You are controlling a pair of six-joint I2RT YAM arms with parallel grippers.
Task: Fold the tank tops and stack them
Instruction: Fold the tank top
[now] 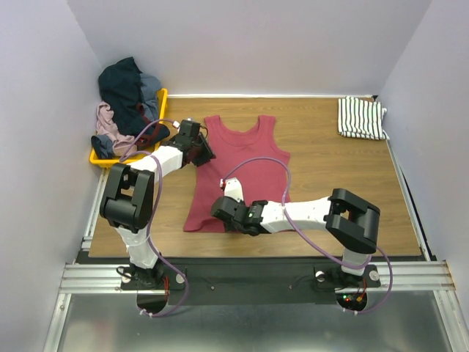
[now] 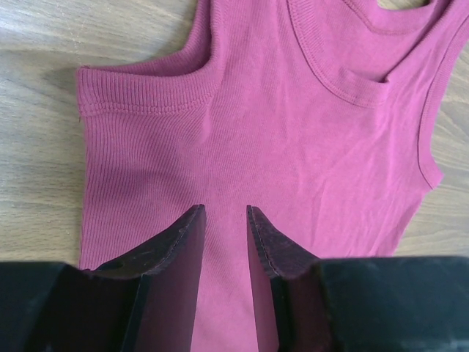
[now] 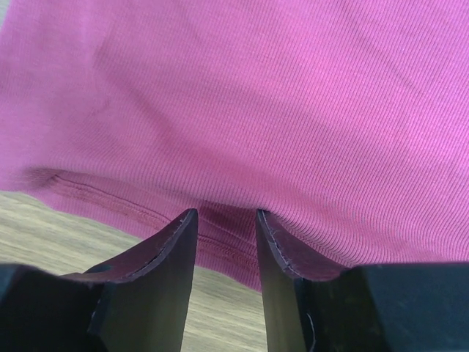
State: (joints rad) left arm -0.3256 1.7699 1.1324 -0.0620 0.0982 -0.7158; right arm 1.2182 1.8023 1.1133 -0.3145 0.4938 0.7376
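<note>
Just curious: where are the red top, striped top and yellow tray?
red top (image 1: 242,143), top view, chest area.
striped top (image 1: 360,117), top view, middle of the fold.
yellow tray (image 1: 102,160), top view, near rim.

Dark red tank top (image 1: 234,147): ribbed, unfolded, spread flat in the middle, straps pointing away.
Striped tank top (image 1: 360,117): white, thin dark stripes, folded, far right corner.

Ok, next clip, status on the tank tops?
Left gripper open over red tank top, near armhole. Right gripper open at its hem. Striped tank top folded, far right. Nothing blocking.
</note>
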